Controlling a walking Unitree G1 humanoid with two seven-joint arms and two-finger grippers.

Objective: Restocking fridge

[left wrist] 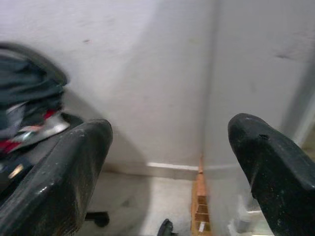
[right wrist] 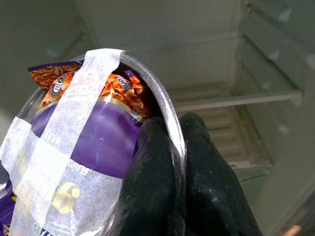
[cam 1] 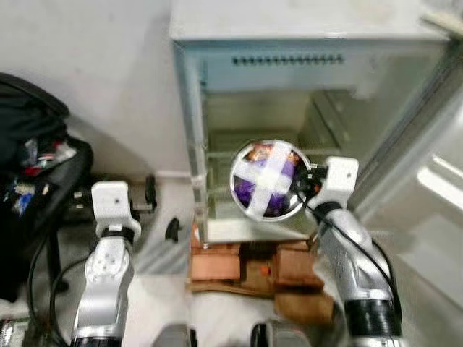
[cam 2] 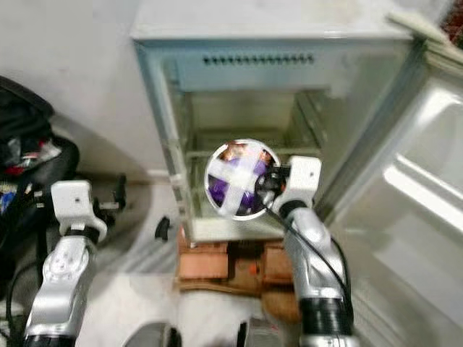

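Note:
A round metal bowl point(cam 1: 268, 179) holds a purple and orange snack packet point(right wrist: 98, 142), taped over with a white cross. My right gripper point(cam 1: 302, 184) is shut on the bowl's rim point(right wrist: 170, 123), holding it tilted in front of the open fridge point(cam 1: 304, 94), level with its lower shelf. The fridge stands open with bare shelves point(right wrist: 236, 98) inside. My left gripper point(cam 1: 110, 199) is raised at the left, away from the fridge, open with nothing between its fingers point(left wrist: 64, 167).
The fridge door point(cam 1: 427, 181) swings open at the right. The fridge rests on reddish bricks point(cam 1: 253, 271). A black bag with clutter point(cam 1: 36, 173) sits on a chair at the left. A white wall point(cam 1: 108, 72) lies behind.

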